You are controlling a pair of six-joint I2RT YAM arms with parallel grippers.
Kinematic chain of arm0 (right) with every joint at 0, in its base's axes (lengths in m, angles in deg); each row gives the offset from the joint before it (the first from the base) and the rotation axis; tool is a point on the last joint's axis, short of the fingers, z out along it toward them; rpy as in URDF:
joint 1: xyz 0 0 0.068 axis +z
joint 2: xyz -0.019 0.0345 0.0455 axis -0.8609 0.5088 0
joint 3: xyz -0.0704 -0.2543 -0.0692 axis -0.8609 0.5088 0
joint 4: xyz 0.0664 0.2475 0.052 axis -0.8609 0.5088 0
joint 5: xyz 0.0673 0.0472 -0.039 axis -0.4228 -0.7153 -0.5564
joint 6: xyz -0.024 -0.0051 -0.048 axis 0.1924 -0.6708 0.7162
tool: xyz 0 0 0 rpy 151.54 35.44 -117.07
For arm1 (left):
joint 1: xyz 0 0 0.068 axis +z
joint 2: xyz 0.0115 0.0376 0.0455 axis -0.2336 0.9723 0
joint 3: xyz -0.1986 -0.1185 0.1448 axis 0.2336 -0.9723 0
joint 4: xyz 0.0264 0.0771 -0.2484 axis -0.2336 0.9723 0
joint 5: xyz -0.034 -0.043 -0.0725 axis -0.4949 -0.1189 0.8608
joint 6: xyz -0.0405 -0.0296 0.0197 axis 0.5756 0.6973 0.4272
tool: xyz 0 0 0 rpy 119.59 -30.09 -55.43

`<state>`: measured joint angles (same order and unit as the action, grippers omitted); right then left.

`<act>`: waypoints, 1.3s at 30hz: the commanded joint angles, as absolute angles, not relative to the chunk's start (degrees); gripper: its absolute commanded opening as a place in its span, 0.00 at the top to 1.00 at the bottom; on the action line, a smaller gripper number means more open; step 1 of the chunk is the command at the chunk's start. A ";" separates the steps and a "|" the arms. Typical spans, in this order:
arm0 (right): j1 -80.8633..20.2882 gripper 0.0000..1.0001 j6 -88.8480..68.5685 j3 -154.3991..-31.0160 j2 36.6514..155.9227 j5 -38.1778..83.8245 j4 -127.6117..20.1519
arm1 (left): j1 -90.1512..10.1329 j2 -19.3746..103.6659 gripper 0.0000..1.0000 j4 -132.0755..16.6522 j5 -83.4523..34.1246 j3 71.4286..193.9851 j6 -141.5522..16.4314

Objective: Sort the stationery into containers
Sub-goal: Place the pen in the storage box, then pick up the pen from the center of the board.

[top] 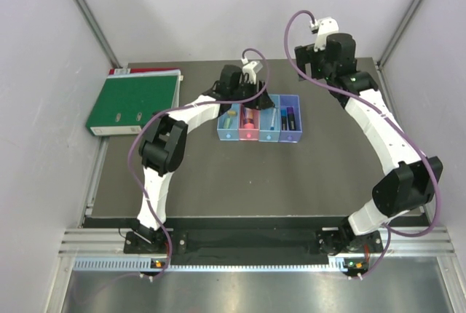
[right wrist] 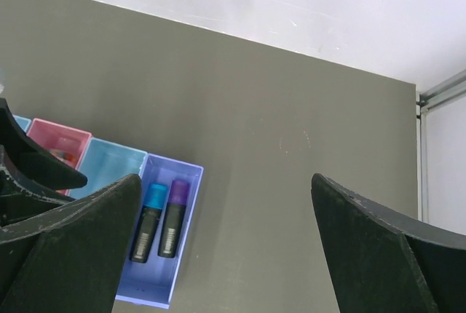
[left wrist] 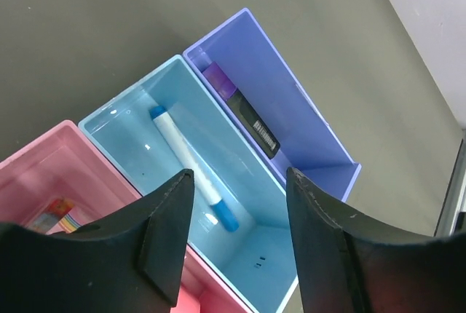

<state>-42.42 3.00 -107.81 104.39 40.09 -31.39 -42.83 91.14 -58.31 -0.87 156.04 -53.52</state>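
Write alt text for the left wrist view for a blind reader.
The open left claw hangs over a light blue bin where a white pen with blue ends lies. A pink bin adjoins one side, a purple bin holding a marker the other.

The left arm (top: 164,149) stood up from its base at the near edge of the desk (top: 306,175), folded sharply at the elbow, and stretched toward the middle of the far edge. The left gripper (left wrist: 237,244) pointed more level than downward with its two black fingers (left wrist: 164,244) apart — nothing was held between them. The right arm (top: 382,135) curved along the right edge toward the far right corner, wrist lifted high. The right gripper (right wrist: 226,247) was also more level than downward — jaws spread wide, empty.
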 commanded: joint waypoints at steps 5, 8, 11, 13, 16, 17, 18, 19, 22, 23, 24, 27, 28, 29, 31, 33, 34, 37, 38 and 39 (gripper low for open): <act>-43.07 0.00 2.82 -107.95 100.20 36.98 -32.00 | -41.38 82.07 0.41 -52.12 -0.85 159.50 -59.86; -42.46 0.00 3.44 -107.51 99.15 34.07 -31.39 | -40.67 76.09 0.41 -39.20 -1.89 158.98 -79.57; -41.40 0.00 4.23 -106.81 98.53 32.75 -31.30 | -38.92 68.27 0.40 -27.51 -4.53 152.67 -101.94; -40.96 0.00 4.85 -106.98 98.35 32.40 -31.30 | -36.81 62.84 0.39 -20.94 -3.93 147.32 -115.71; -40.26 0.01 5.64 -107.34 98.18 32.57 -31.56 | -30.32 59.39 0.36 -10.39 -3.13 145.44 -135.20; -39.99 0.00 5.73 -107.42 98.18 32.57 -31.65 | -29.25 59.03 0.35 -3.47 -4.17 145.09 -140.10; -39.82 0.00 5.81 -107.51 98.00 32.40 -31.65 | -28.20 58.59 0.34 -1.05 -4.97 144.48 -143.97; -39.64 0.00 6.08 -107.51 97.91 32.40 -31.65 | -26.45 57.89 0.33 1.58 -6.02 143.26 -153.24; -39.03 0.00 6.52 -107.43 97.65 32.57 -31.56 | -22.76 57.09 0.32 6.17 -10.15 140.18 -168.98; -38.76 0.00 6.52 -107.42 97.30 32.66 -31.56 | -21.87 57.27 0.32 7.57 -12.42 139.64 -173.41; -38.76 0.00 6.69 -107.34 97.21 32.75 -31.56 | -21.08 57.44 0.32 10.02 -13.75 139.20 -177.20; -38.32 0.00 6.96 -107.08 96.51 33.10 -31.56 | -19.40 60.07 0.32 15.47 -17.62 139.20 -186.19; -38.06 0.00 7.31 -106.99 96.24 33.19 -31.47 | -19.22 60.69 0.32 17.15 -18.68 139.72 -188.20; -38.06 0.00 7.48 -106.81 95.89 33.28 -31.56 | -19.22 61.13 0.32 18.56 -19.47 139.81 -189.00; -38.06 0.00 7.83 -106.28 95.54 33.54 -31.56 | -19.14 61.40 0.32 20.16 -20.97 138.86 -190.15; -37.97 0.01 7.92 -105.85 95.10 33.54 -31.65 | -18.87 60.35 0.32 18.58 -21.41 136.84 -190.50; -37.88 0.00 7.92 -105.76 95.01 33.54 -31.65 | -18.26 60.08 0.32 17.44 -22.63 134.30 -191.90; -37.79 0.00 7.84 -105.84 95.01 33.54 -31.65 | -16.94 58.94 0.32 14.55 -25.97 128.84 -195.34; -37.71 0.00 7.84 -105.84 95.01 33.54 -31.65 | -16.68 58.68 0.32 13.57 -26.16 127.70 -195.78; -37.71 0.00 7.84 -106.02 95.10 33.63 -31.74 | -16.33 58.67 0.32 12.87 -26.16 126.12 -196.48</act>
<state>-38.53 7.44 -105.89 96.98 33.40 -30.32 -18.02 60.84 13.32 -23.54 130.84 -185.05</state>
